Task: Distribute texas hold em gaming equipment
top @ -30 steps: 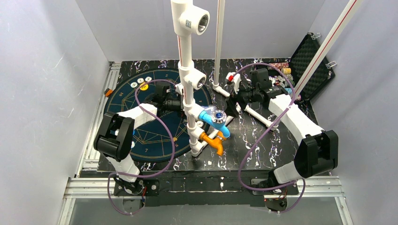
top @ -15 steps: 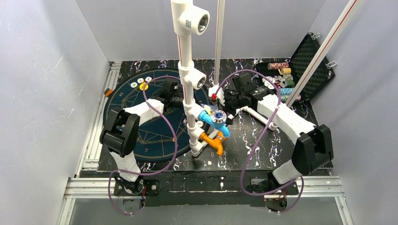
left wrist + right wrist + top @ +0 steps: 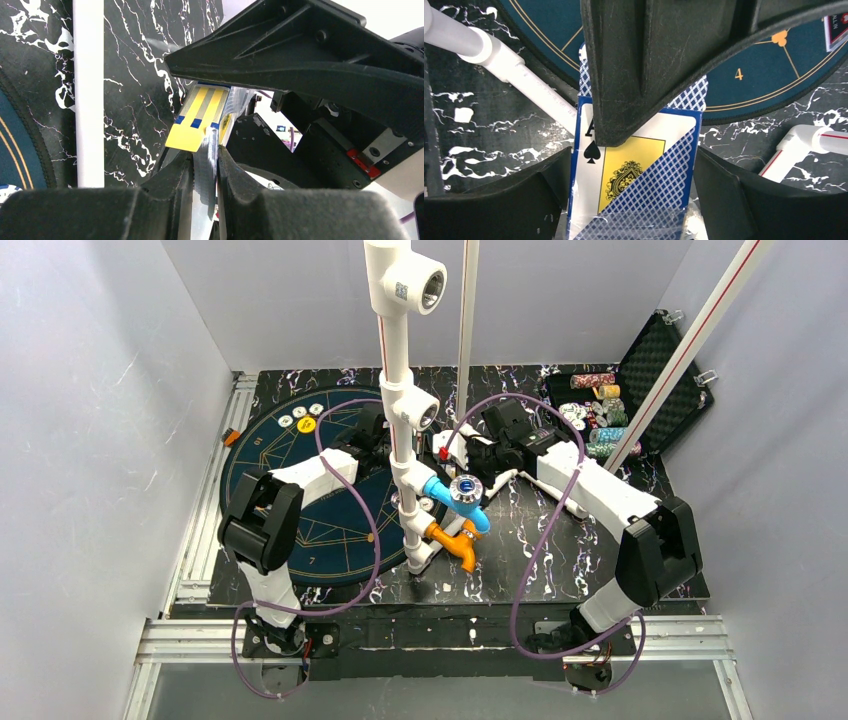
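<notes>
Jaws of my right gripper pinch the card pack (image 3: 644,170); the left gripper's pinch its clear wrapper. Several chips (image 3: 307,425) lie on the mat (image 3: 300,510); dealing, I judge, remains.

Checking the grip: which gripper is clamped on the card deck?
The right gripper, clamped on the card deck; the left gripper pinches its clear wrapper.

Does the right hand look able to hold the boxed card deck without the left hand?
Likely yes: the deck sits between the right hand's closed fingers; the left hand pinches only its clear wrapper.
</notes>
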